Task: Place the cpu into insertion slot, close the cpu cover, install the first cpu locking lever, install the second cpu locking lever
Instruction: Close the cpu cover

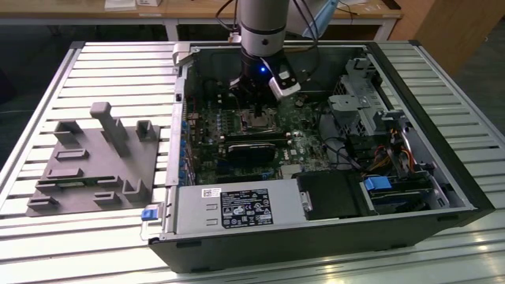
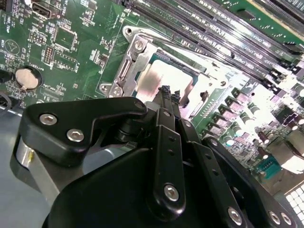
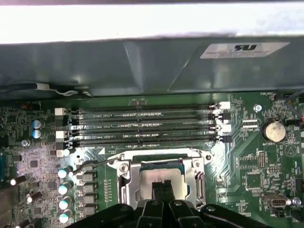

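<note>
Hand (image 2: 169, 91) low inside the case (image 1: 183, 100), and you had its fingers (image 2: 164, 102) pressed together with nothing between them. The tips hung right over the cpu (image 3: 151, 175), at the middle of its silver top; whether they touched it, the pictures did not settle.

The cpu lay flat in the slot (image 1: 256, 123), on the green board (image 3: 247, 156) just beside the long memory slots (image 3: 142, 124). So step one looked done, by my reading. The cover (image 3: 129, 186) sat down around the chip too, its frame level and the chip's top showing through its window in both wrist views, so I judged that closed as well.

That put you at the levers. One thin lever (image 3: 95, 164) reached out sideways from a corner of the slot, over the row of capacitors (image 3: 63, 189). I could not tell if it was latched, and the other lever I could not pick out for sure.

What the lever work called for, I'd say, was a closed tip set on the wire's handle, not on the chip. Then a push down and a tuck under its catch, with the cover kept flat.

Out on the desk (image 1: 103, 65), the grey fixture (image 1: 94, 160) stood well apart.
</note>
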Controlling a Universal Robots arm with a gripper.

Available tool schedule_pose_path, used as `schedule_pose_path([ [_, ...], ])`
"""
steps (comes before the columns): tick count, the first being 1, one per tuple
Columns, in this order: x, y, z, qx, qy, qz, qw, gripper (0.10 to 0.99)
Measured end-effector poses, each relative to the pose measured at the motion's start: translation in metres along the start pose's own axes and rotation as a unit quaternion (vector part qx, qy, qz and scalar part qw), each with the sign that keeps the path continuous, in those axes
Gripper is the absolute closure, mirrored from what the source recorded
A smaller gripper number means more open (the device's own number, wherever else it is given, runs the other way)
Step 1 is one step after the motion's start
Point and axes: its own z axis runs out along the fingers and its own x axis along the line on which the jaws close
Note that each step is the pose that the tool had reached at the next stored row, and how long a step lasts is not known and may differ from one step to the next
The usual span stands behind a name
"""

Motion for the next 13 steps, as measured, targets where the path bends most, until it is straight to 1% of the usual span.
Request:
schedule_pose_path([
  [5, 0.0000, -0.0002, 0.0015, 0.0011, -0.0010, 0.030, 0.9995, 0.984],
  [13, 0.0028, -0.0026, 0.0024, 0.0010, -0.0015, 0.035, 0.9994, 0.984],
])
